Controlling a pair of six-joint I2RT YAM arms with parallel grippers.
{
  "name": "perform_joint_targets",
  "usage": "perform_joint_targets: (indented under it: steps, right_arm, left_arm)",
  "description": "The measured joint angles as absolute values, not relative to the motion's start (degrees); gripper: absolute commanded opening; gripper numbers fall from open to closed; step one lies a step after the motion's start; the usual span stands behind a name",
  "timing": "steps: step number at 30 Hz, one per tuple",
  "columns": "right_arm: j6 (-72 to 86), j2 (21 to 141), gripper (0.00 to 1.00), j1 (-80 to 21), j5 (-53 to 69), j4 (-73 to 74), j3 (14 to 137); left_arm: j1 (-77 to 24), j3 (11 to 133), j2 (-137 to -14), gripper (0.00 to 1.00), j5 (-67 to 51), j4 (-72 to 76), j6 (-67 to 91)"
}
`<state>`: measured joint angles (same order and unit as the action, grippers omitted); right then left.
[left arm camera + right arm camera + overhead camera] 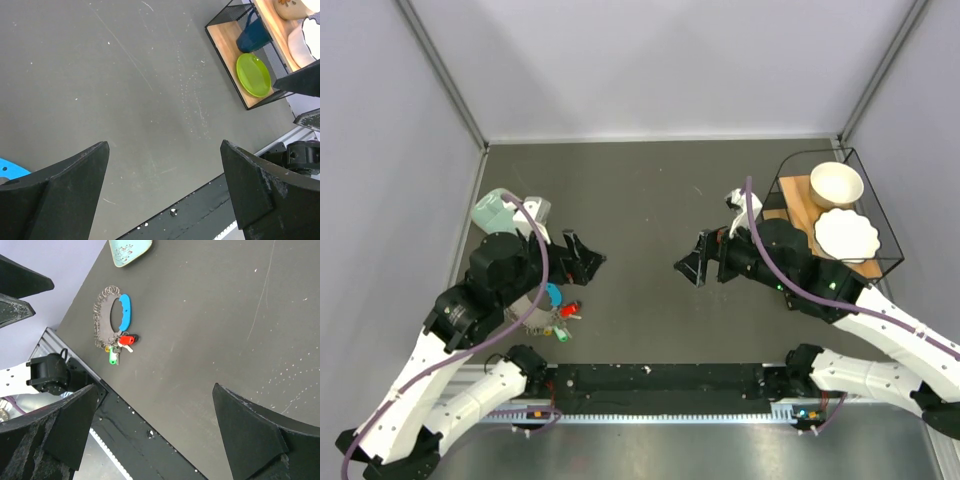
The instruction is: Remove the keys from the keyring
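Observation:
The keyring lies on the dark table at the left, partly under my left arm: its blue oval loop (553, 295) (125, 312) is joined to a grey scalloped fan piece (104, 322). A red-headed key (568, 309) (127, 340) and a green-headed key (561, 335) (113, 358) hang at its near end, with small metal keys between them. An edge of the blue loop shows in the left wrist view (11, 167). My left gripper (584, 258) (165, 190) is open and empty, above bare table to the right of the keyring. My right gripper (691, 262) (155, 435) is open and empty, far right of it.
A mint-green shallow dish (493, 209) (130, 249) lies behind the keyring. A black wire rack (880, 215) at the right holds a bowl (836, 184) and a white scalloped plate (846, 235); its lower shelf holds a green plate (253, 75) and a blue cup (252, 36). A black rail (660, 380) runs along the near edge.

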<state>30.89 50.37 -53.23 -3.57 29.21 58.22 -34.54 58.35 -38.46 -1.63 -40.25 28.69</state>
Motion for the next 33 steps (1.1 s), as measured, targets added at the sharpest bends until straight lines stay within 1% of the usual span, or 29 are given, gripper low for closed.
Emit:
perform_joint_targets:
  steps: [4, 9, 14, 17, 19, 22, 24, 28, 33]
  right_arm:
    - [31.16, 50.37, 0.99, -53.23, -3.38, 29.23, 58.22]
    - [31.92, 50.30, 0.99, -53.23, -3.38, 29.74, 58.15]
    - [32.27, 49.06, 0.99, -53.25, -3.90, 30.04, 58.11]
    - [32.36, 47.86, 0.99, -53.25, -4.10, 30.02, 58.11]
    - [32.58, 47.40, 0.99, -53.25, -4.19, 30.00, 58.11]
    - [32.64, 47.16, 0.97, -53.28, -4.16, 29.32, 57.69]
    - [32.64, 46.65, 0.96, -53.47, -3.73, 28.45, 56.05]
    - [32.56, 45.76, 0.95, -53.54, -2.46, 27.57, 51.64]
    - [31.24, 45.93, 0.96, -53.56, 1.13, 25.93, 48.99]
  left_arm:
    - [-34.54, 58.35, -38.00, 0.98, 0.89, -41.21, 29.54]
    - [-34.54, 58.35, -38.59, 0.95, 9.26, -43.68, 32.16]
    - [-33.08, 58.35, -44.51, 0.90, 19.88, -48.16, 36.12]
    - [-28.93, 57.93, -49.23, 0.88, 23.77, -49.71, 38.19]
    - [-23.99, 56.40, -52.03, 0.81, 24.23, -49.65, 39.22]
    - [-15.97, 52.45, -54.76, 0.79, 24.03, -49.19, 40.69]
    - [-12.86, 50.41, -56.71, 0.78, 23.55, -49.28, 41.87]
    - [-11.99, 48.07, -60.88, 0.78, 23.14, -48.71, 45.78]
    - [-11.88, 46.48, -68.84, 0.71, 21.30, -45.65, 49.67]
